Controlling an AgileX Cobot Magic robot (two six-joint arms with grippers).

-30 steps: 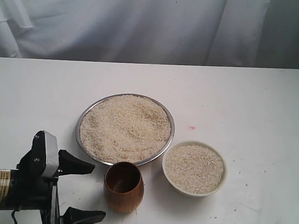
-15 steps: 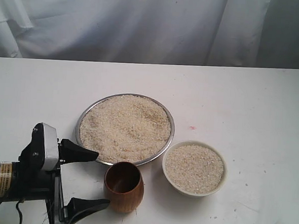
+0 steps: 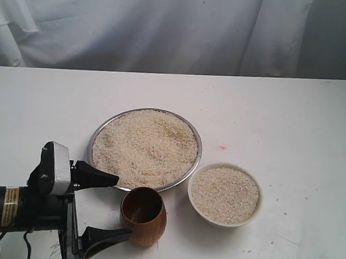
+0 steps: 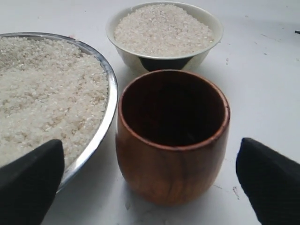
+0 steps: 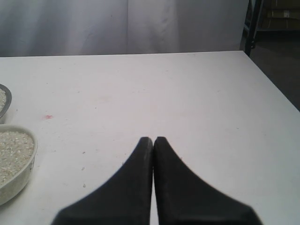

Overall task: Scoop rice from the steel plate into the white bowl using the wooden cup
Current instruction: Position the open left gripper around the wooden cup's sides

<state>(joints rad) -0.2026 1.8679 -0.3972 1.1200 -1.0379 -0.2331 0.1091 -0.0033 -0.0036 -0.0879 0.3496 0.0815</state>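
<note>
The left gripper [image 3: 120,207] has advanced, fingers wide open, toward the empty wooden cup [image 4: 171,159] (not touching yet), so grasping is next; the right gripper [image 5: 153,143] is closed.

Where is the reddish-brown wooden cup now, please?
In the exterior view, the wooden cup stands left of centre, in front of the shiny steel plate, beside the cream-white bowl.
</note>
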